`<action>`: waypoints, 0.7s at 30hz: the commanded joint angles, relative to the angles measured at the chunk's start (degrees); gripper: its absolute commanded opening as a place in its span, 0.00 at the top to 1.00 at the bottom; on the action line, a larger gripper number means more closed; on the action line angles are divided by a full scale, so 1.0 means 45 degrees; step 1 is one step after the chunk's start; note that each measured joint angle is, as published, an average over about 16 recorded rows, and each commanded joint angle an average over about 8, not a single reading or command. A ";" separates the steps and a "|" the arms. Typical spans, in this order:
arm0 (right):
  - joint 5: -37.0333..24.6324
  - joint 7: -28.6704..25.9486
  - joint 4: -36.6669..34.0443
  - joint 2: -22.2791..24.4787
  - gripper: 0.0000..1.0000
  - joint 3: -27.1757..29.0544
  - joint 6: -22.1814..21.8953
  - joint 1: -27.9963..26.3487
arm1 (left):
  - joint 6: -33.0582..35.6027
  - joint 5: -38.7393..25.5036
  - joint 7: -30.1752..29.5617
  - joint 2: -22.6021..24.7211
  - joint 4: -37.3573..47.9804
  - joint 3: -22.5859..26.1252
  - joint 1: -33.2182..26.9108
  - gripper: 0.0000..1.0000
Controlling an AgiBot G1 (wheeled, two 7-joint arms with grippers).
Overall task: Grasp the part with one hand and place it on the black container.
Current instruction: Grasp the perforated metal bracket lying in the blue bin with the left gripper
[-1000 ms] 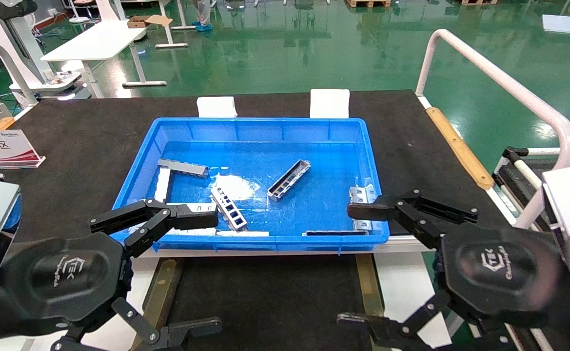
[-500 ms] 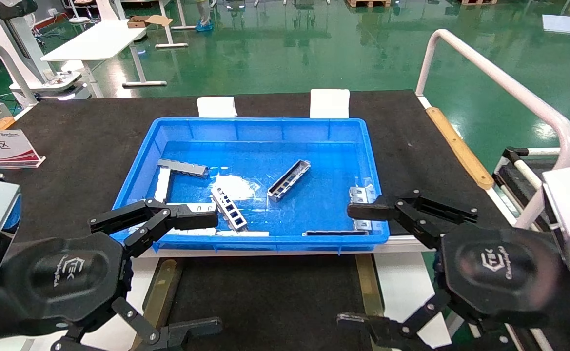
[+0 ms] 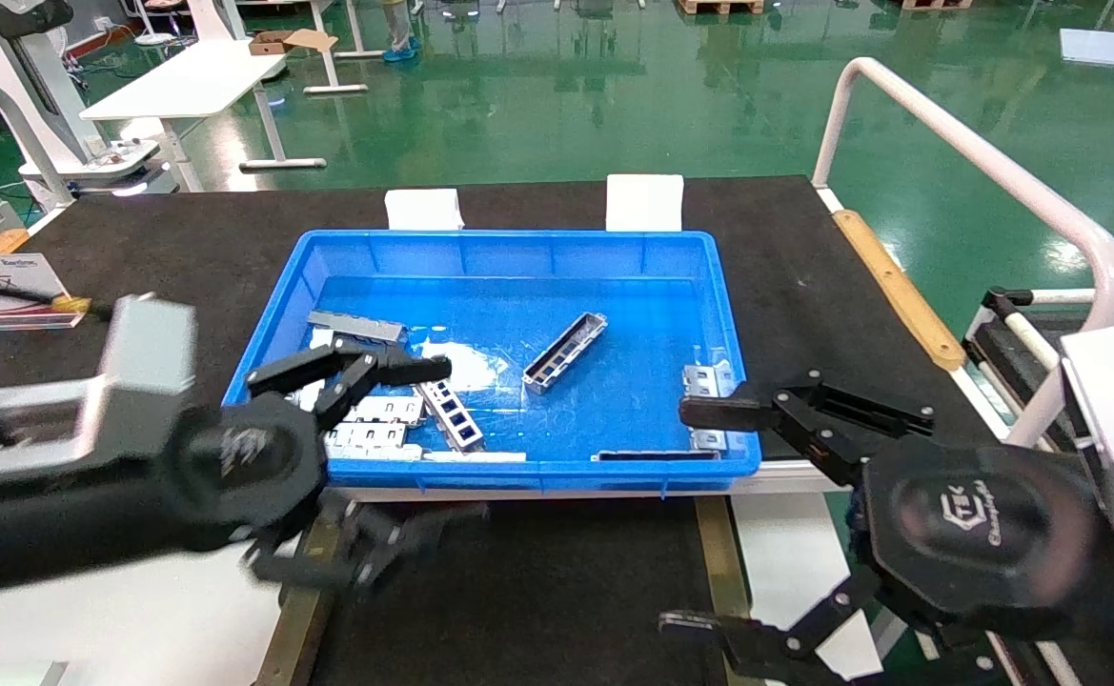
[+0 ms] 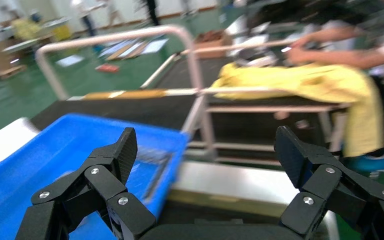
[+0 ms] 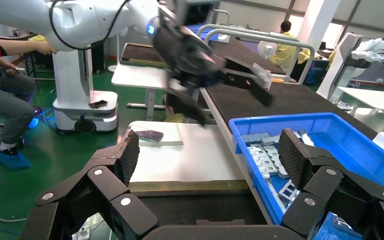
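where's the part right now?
Head view: the part lies diagonally mid-floor in the blue bin, apart from the other pieces, between the left gripper and right gripper.

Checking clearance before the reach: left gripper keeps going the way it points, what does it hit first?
Probably the white rail frame to the right of the blue bin. The open left gripper points nearly level to the right, along the bin's near edge toward it; depth is unclear, so it might pass above.
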State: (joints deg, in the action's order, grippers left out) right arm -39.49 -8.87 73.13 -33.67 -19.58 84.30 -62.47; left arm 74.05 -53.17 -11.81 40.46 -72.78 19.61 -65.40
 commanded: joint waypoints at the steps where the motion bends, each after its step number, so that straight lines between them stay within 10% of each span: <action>1: 0.0000 0.0000 0.0000 0.0000 0.00 -0.0001 0.0000 0.0000 | -0.0508 -0.0524 -0.0081 0.0238 0.0059 0.0171 -0.0206 0.00; 21: 0.0004 0.0003 -0.0001 0.0002 0.00 -0.0006 -0.0002 -0.0002 | -0.6275 -0.6299 0.0545 0.6683 0.7035 0.2932 -0.3501 0.00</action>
State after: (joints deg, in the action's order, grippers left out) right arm -39.47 -8.86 73.13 -33.66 -19.61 84.29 -62.48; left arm 46.35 -80.56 -9.27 70.03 -41.46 32.51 -80.86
